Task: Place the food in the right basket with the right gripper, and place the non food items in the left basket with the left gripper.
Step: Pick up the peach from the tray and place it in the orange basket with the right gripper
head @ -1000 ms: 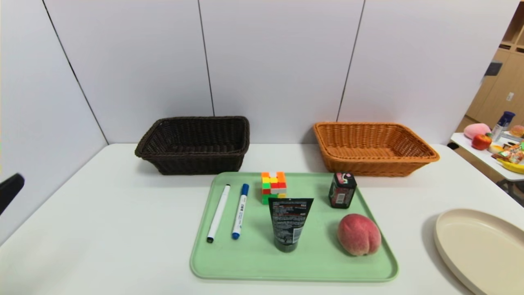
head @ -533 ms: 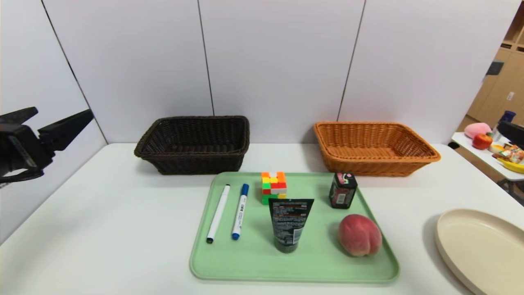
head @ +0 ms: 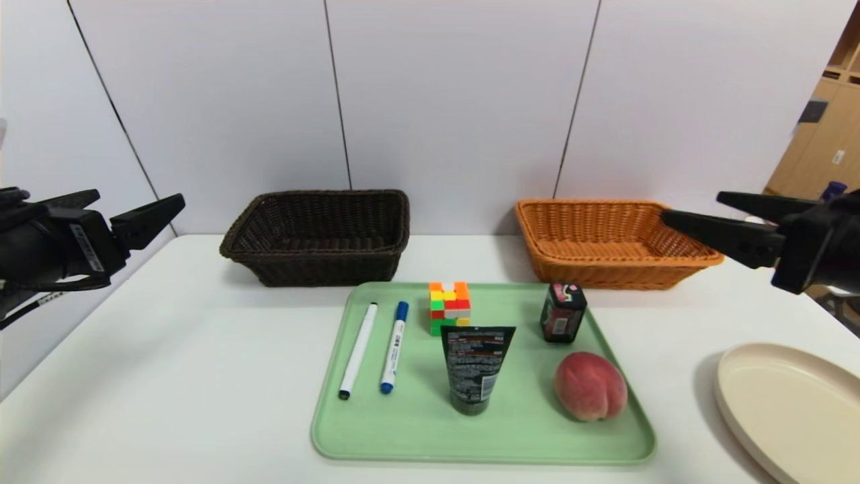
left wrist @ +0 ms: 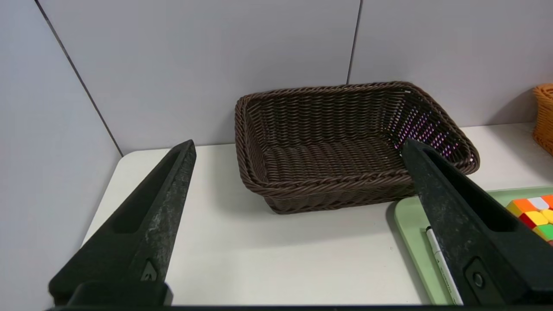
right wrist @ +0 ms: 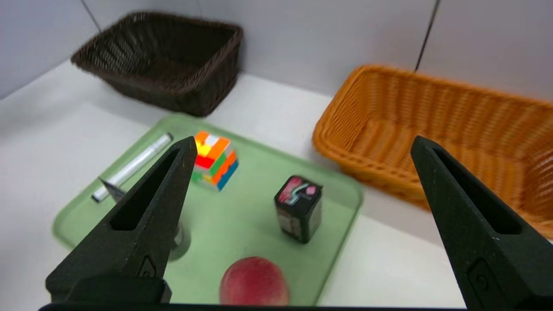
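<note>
2 rectangular woven wicker baskets [head: 316, 235] sit behind fuzzy round peach [head: 590, 386].

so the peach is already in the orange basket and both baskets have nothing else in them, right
Not quite. The peach is on the green tray, near the dark pink-labelled container, not in the orange basket. The head view shows this; the orange basket and the dark brown basket both hold nothing.

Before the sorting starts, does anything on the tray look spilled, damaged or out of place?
Nothing stands out. The markers, puzzle cube, black tube, dark container and peach sit intact on the green tray.
</note>
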Robot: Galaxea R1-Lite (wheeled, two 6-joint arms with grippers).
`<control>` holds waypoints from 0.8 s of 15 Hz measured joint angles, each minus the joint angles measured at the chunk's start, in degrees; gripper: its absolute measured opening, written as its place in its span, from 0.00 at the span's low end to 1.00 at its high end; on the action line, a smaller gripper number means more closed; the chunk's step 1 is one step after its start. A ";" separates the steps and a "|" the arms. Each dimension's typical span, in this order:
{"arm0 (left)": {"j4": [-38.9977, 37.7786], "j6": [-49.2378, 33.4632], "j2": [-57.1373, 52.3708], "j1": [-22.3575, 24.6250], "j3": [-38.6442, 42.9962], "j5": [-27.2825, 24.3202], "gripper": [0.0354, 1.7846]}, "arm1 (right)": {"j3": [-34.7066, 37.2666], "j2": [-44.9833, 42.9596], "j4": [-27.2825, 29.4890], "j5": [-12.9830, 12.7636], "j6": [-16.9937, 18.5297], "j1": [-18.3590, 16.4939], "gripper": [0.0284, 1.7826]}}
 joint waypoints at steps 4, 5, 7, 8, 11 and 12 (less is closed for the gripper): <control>0.22 2.71 -0.06 0.00 0.33 0.07 0.94 | -11.11 6.14 20.71 -3.74 0.17 5.60 0.96; 0.24 2.85 -0.11 0.00 0.39 0.07 0.94 | -13.76 7.50 26.05 -4.16 0.24 6.78 0.96; 0.27 2.93 -0.17 0.00 0.66 0.00 0.94 | -17.18 9.56 34.08 -4.41 -0.02 8.31 0.96; 0.27 2.93 -0.33 0.00 0.79 0.00 0.94 | -18.64 10.36 37.89 -4.44 -0.39 8.84 0.96; 0.27 2.95 -0.85 0.00 1.60 0.00 0.94 | -21.55 13.07 46.84 -4.51 -3.16 10.00 0.96; 0.29 2.95 -1.02 0.00 1.79 -0.02 0.94 | -21.67 14.14 47.67 -4.57 -3.71 10.22 0.96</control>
